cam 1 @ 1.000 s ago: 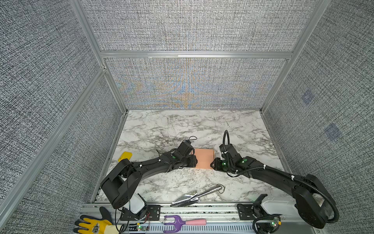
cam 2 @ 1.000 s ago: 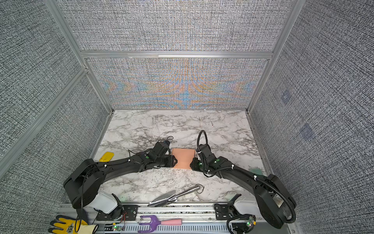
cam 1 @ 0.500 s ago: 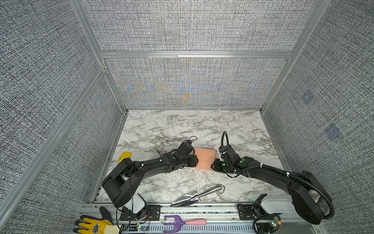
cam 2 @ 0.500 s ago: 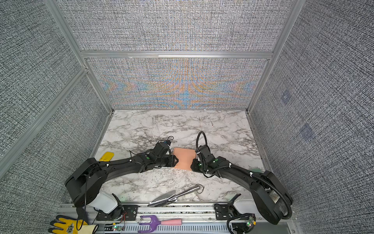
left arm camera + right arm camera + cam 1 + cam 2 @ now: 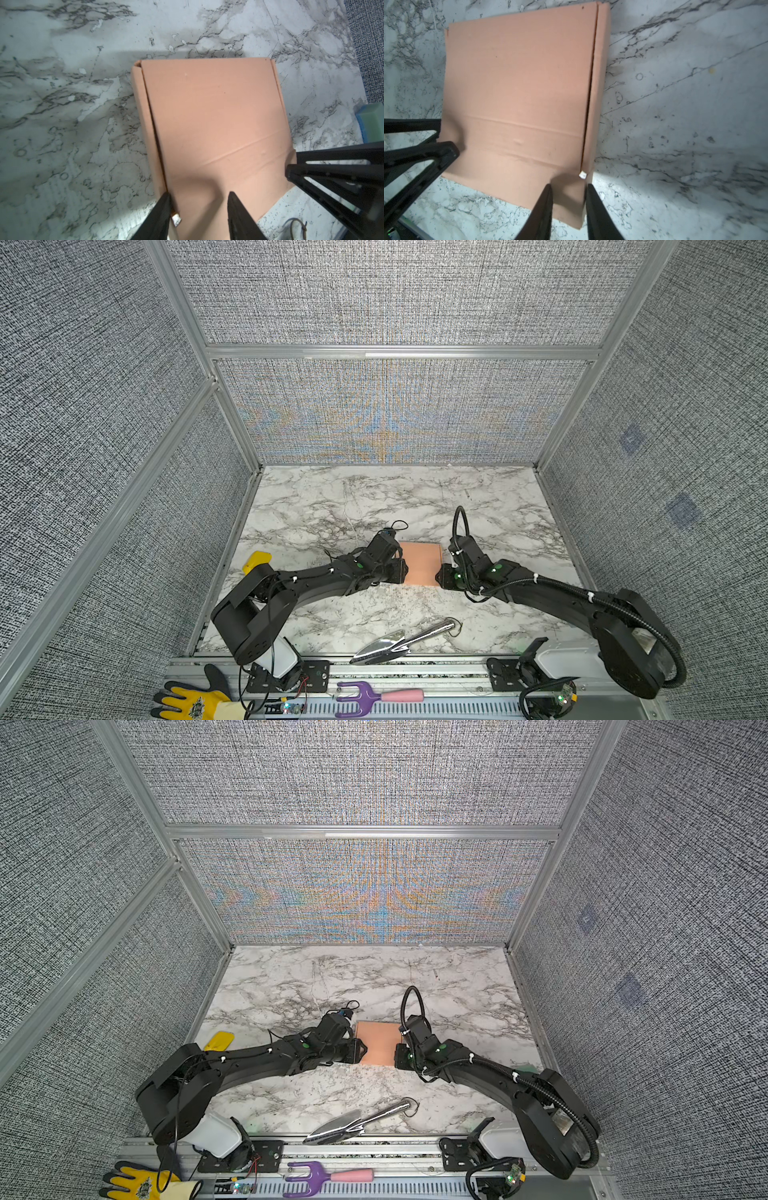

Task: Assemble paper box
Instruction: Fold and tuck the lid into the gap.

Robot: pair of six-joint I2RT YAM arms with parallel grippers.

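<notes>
The paper box (image 5: pixel 420 562) lay flat on the marble table (image 5: pixel 332 497), a little near of the middle, directly between the two arms. In both top views it looked already folded, with the lid down. From its shape in the wrist views, I judged that its longer side ran from near to far.

The left gripper (image 5: pixel 198 195) was at the near left corner of the box. Its jaws stood about half apart. One fingertip (image 5: pixel 166 195) was on the seam where the lid meets the left side wall, and the other was over the flat lid. I could see nothing clamped between them.

The right gripper (image 5: pixel 569 187) was at the near right corner, with its jaws narrower. They stood on either side of the corner strip of the right side wall, where a dark slit ran along the lid edge. I could not tell whether they pinched this strip or only stood around it.

So the box lay to the right of the left gripper and to the left of the right one, and both grippers were at its near end, equally close. The two open seams ran along the long axis, away from the fingertips toward the far side. I judged the next move to be a press or slide along these seams to seat the lid. Uneven pressure could turn the light box on the smooth table.
</notes>
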